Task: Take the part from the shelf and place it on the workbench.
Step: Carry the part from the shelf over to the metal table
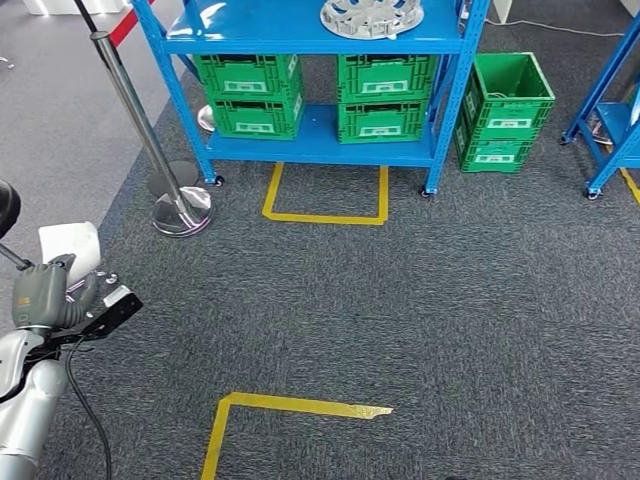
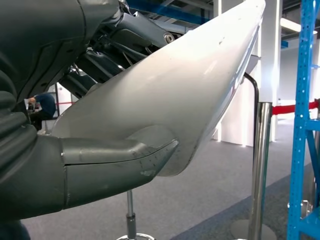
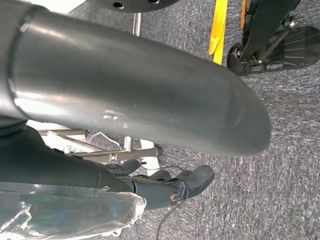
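Nearest you, at about eight o'clock in the head view, your left hand point(image 1: 64, 300) sits low beside the body; in the left wrist view its thick grey thumb and darker fingers point(image 2: 113, 35) clamp a smooth, pale grey curved shell part point(image 2: 170, 95), thumb under it and fingers across its far side. Your right hand point(image 3: 124, 95) has its fingers point(image 3: 188, 182) lying straight and close together along a crinkled, silvery wrapped piece point(image 3: 68, 215); you cannot tell whether they actually grip it. At twelve o'clock stands the blue steel shelf unit point(image 1: 317, 40), with a white ring-shaped part with spokes point(image 1: 371, 15) on its top deck and four green slatted plastic crates point(image 1: 253, 95) on the lower one; two more green crates sit on the carpet at one o'clock. A chrome barrier post point(image 1: 143, 130) rises at ten o'clock. By my judgement the pick is done and you are in the carry step: no workbench is visible, so the next move calls for turning to find it while keeping the shell level. The crates carry white labels, too small to read; yellow floor tape point(image 1: 324, 215) marks the bays without writing.
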